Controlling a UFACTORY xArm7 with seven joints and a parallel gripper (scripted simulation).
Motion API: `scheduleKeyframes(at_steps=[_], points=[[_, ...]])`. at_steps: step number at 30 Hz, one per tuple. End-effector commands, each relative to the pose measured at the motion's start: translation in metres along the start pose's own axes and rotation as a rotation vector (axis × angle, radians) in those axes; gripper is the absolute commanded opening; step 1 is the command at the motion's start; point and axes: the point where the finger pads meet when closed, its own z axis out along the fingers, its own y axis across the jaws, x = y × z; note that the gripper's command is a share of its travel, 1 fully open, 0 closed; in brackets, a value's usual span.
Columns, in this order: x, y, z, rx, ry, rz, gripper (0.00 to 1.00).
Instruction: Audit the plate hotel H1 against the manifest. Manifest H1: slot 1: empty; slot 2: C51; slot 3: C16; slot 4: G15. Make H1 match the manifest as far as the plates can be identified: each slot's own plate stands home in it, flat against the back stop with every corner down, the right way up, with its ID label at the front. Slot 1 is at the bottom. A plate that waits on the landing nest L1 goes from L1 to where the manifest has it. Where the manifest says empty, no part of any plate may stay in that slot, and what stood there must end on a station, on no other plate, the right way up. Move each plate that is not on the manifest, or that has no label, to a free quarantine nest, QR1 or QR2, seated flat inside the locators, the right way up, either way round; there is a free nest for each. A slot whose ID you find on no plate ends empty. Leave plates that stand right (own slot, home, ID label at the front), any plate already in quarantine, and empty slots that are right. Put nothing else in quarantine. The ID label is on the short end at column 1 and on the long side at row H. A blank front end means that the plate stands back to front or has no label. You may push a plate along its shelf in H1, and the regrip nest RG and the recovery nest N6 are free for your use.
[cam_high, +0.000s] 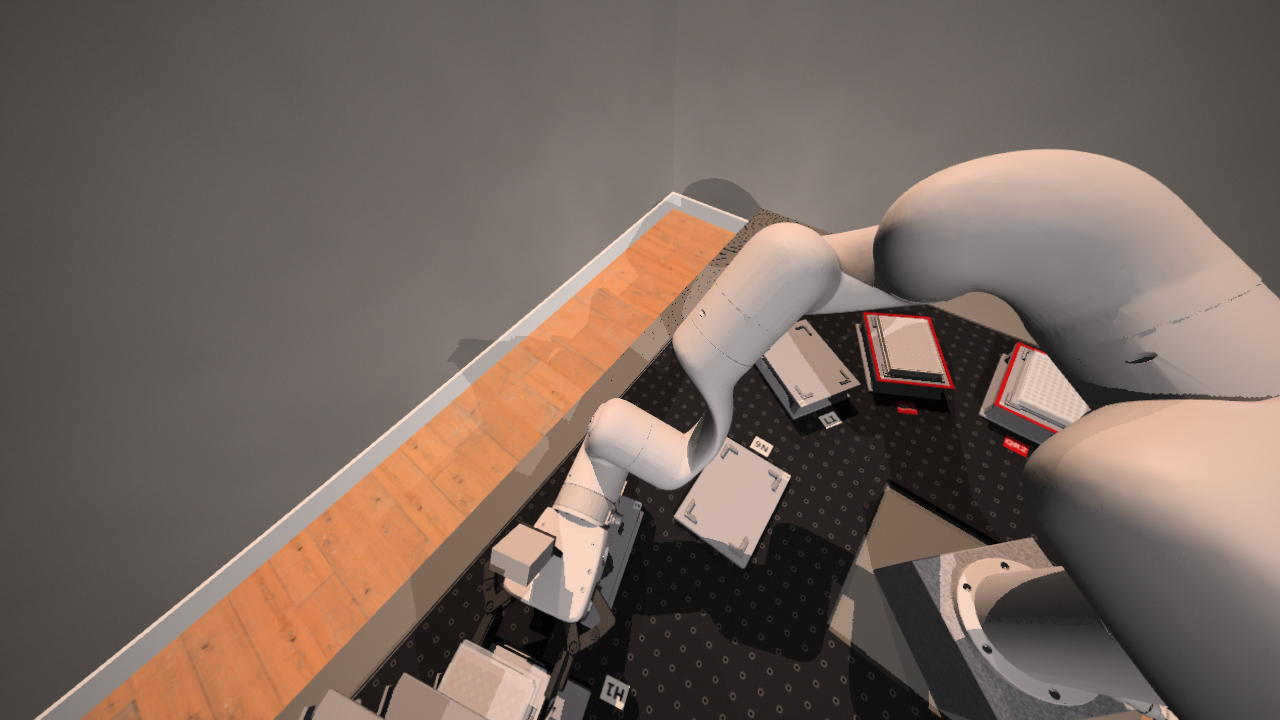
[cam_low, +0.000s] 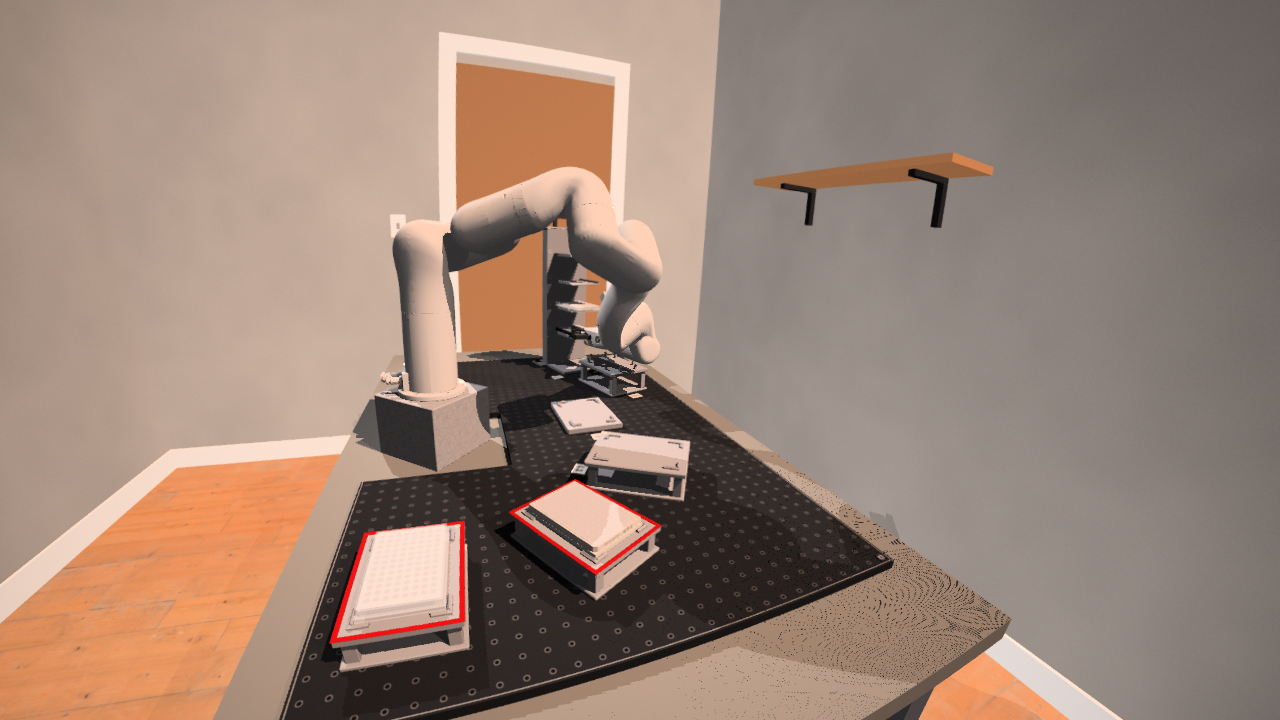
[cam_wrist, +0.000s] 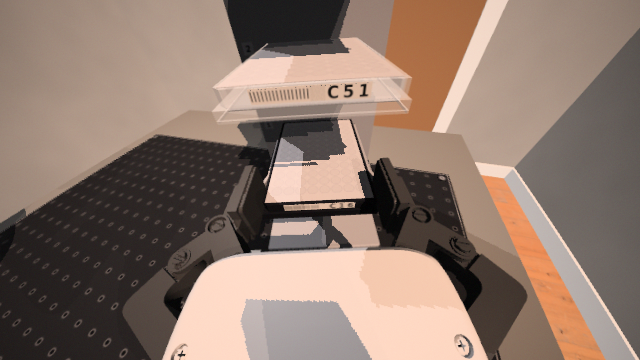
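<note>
My gripper is shut on a dark-rimmed plate by its long sides. It holds the plate level, in a low slot of the plate hotel H1. The plate's near short end carries a small label that I cannot read. The plate's far end reaches under the shelf above. On that shelf a clear plate stands with its label C51 at the front. The hotel's upper slots are out of the wrist view.
Both red-rimmed quarantine nests hold a plate: one plate and another plate. The landing nest and the flat nest N6 carry no plate. The arm's base stands at the left.
</note>
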Motion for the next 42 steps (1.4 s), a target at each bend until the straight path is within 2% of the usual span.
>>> scheduleKeyframes(at_steps=[1,5,42], points=[[0.002,0.001,0.0,0.0,0.001,-0.004,0.0],[0.002,0.001,0.0,0.0,0.001,-0.003,0.0],[0.002,0.001,-0.055,0.0,0.0,-0.004,0.0]])
